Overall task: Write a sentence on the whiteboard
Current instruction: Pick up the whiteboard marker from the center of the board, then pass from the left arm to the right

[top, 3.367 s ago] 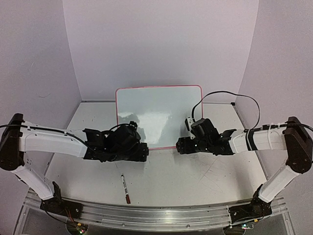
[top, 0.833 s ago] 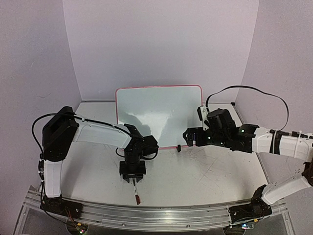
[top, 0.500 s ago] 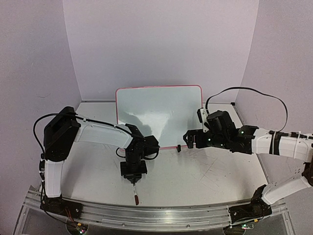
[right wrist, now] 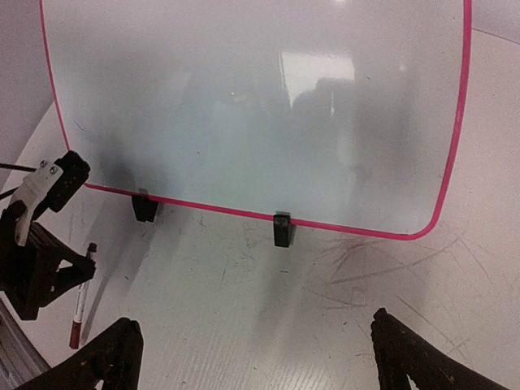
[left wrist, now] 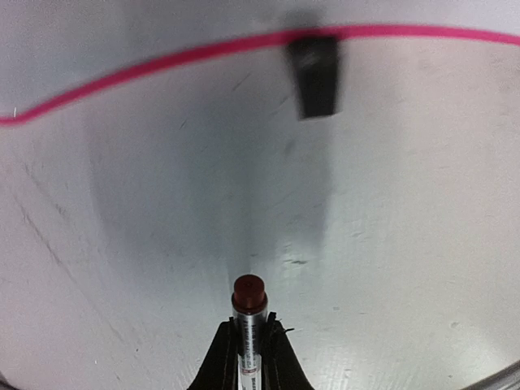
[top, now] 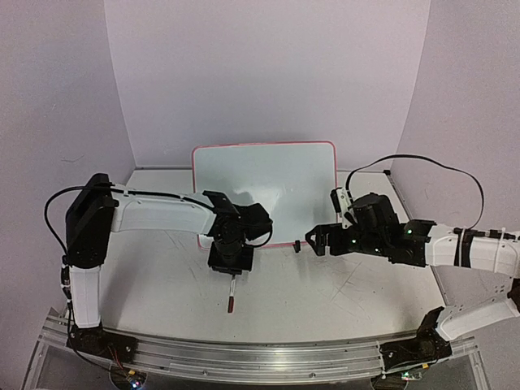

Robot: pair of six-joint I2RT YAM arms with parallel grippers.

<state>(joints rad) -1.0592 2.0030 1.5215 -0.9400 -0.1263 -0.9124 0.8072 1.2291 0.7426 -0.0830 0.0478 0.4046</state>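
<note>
- My left arm reaches from its base at the left, forearm stretched rightward over the tabletop [top: 162,284], wrist bent down in front of the whiteboard [top: 264,191].
- My left tool [top: 233,273] is pinched closed on the barrel of a marker [left wrist: 248,313]; its dark red cap sticks out past the fingertips.
- I cannot tell whether the marker touches the tabletop.
- My right arm stretches in from the right, low over the tabletop, pointing left.
- My right tool [top: 312,240] is spread wide and grips nothing, near the whiteboard's lower right corner.
- The whiteboard stands at the back of the tabletop on two black feet [right wrist: 282,229], pink rim all round.
</note>
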